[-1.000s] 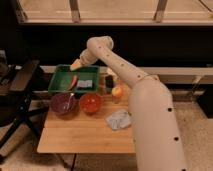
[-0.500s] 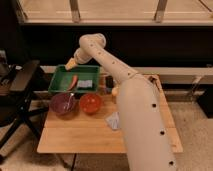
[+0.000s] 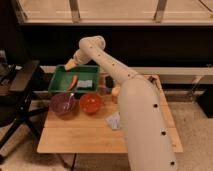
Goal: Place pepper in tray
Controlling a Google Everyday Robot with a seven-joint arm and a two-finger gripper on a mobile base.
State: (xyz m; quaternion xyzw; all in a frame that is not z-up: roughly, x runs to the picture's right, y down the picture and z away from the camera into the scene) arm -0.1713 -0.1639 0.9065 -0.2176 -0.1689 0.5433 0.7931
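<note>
Pepper [image 3: 69, 64] comes last by size, so start with what carries everything. The surface [image 3: 75, 140] is a wooden top, and the arm [image 3: 140, 115] rises from its right side and reaches back and left across it. The tray [image 3: 59, 85] lies at the far left of the surface. Just in front of it stand a purple bowl [image 3: 53, 102] and a red bowl [image 3: 82, 100]. A slim red thing [image 3: 73, 81] and a blue pad [image 3: 86, 83] lie inside the tray, toward its middle and right, which leaves its left floor bare.

The gripper [image 3: 71, 64] hangs over the tray's far left corner, well above the rim. Whether it is closed around the pepper or open is hard to make out.

The gripper is at the edge, not yet over the floor, and a pepper released here could tip off the sloping side. It would be better to bring it forward over the bare left floor, clear of the slim red thing. Then lower it close to the floor before letting go, since a lumpy pepper will roll, and lift straight up afterwards.
</note>
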